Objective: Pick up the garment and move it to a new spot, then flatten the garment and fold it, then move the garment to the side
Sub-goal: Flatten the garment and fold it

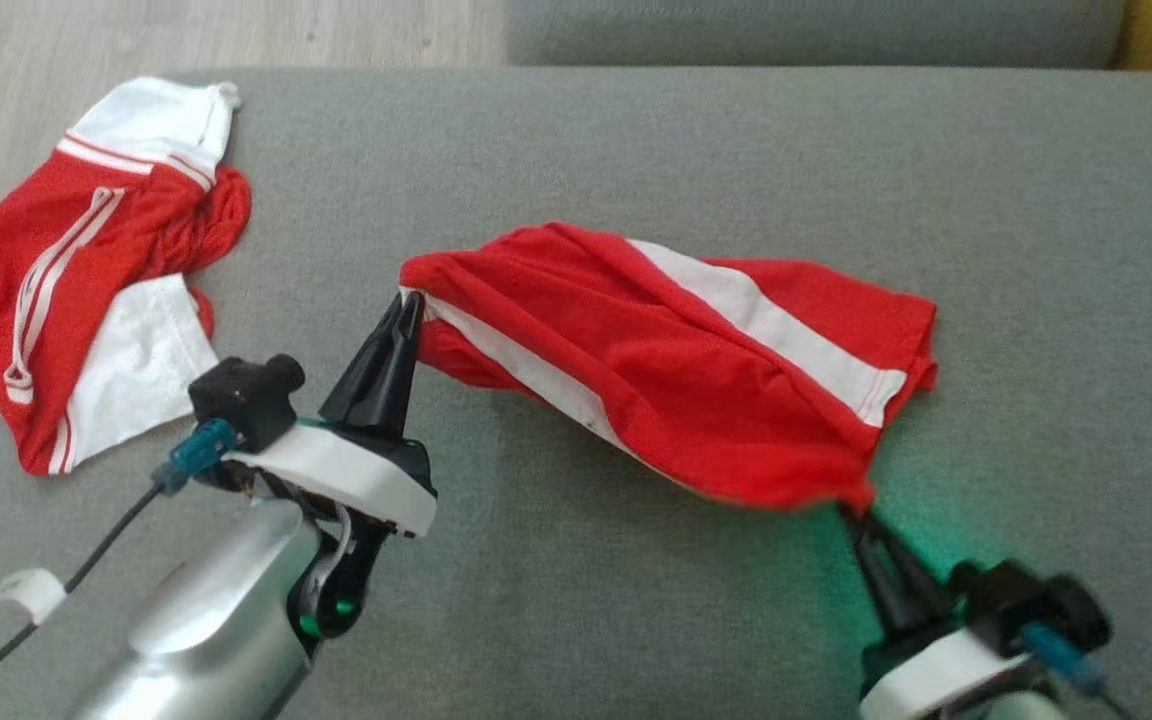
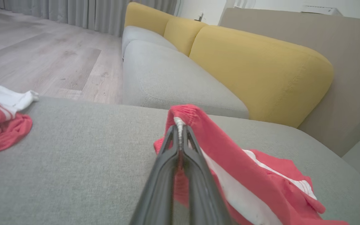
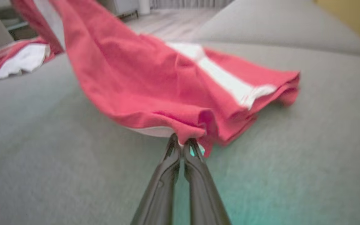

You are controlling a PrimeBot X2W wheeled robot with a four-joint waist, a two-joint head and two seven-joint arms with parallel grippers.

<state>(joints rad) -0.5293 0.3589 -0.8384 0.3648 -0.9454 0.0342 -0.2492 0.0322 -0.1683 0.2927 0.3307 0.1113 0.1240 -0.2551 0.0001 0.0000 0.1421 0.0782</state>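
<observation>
I find the red garment (image 1: pixel 676 350) on the grey sofa seat (image 1: pixel 636 130), near the middle of it in the head view. It is held at two points.

The left tool (image 1: pixel 411 305) has its fingers together, clamped on the gathered red edge at the garment's left end. The left wrist view confirms this: cloth with a white trim sits pinched between the tips.

The right tool (image 1: pixel 851 515) has its fingers together on the lower right corner of the garment. The right wrist view shows red fabric bunched at the tips. The edge near that grip is blurred.

The long axis runs on a diagonal in the head view, from the left tool at the upper left down to the right tool at the lower right. Two white stripes follow the same line. The near side hangs raised off the seat between the tools, and the far right hem rests on the seat.

A second garment (image 1: pixel 86 270), red and white, lies crumpled at the seat's left edge, well apart. A green glow falls on the seat beside the right tool.
</observation>
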